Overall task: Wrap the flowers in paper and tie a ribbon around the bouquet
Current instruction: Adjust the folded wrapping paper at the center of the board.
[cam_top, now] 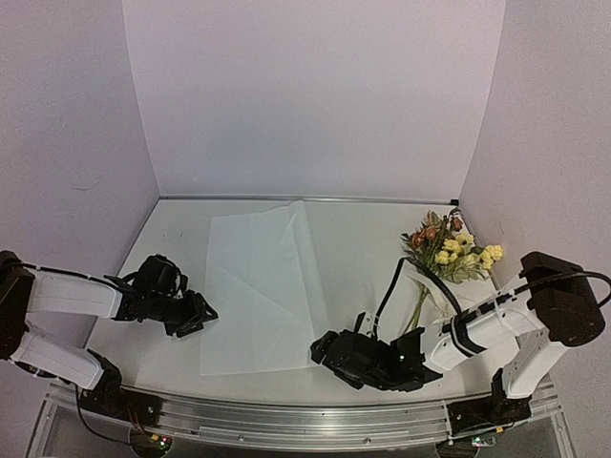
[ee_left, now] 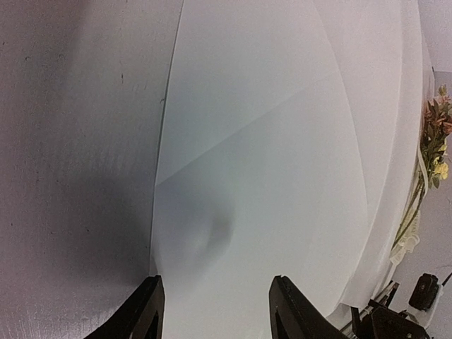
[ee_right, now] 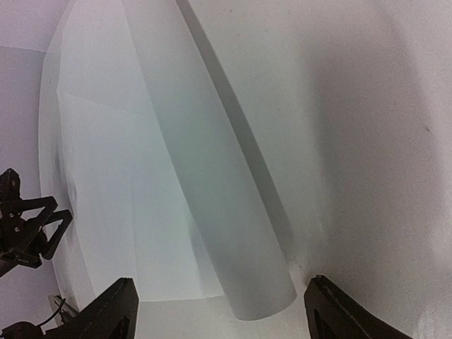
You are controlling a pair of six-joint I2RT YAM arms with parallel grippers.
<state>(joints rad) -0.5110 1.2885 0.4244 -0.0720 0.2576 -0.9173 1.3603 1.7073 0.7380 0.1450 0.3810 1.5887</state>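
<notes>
paper (cam_top: 260, 286) between left tool (cam_top: 199, 318), right tool (cam_top: 320, 350), jaws apart

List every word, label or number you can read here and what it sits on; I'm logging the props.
None can be read.
The paper is blank, and the ribbon by the flowers is too small to show any print.
</notes>
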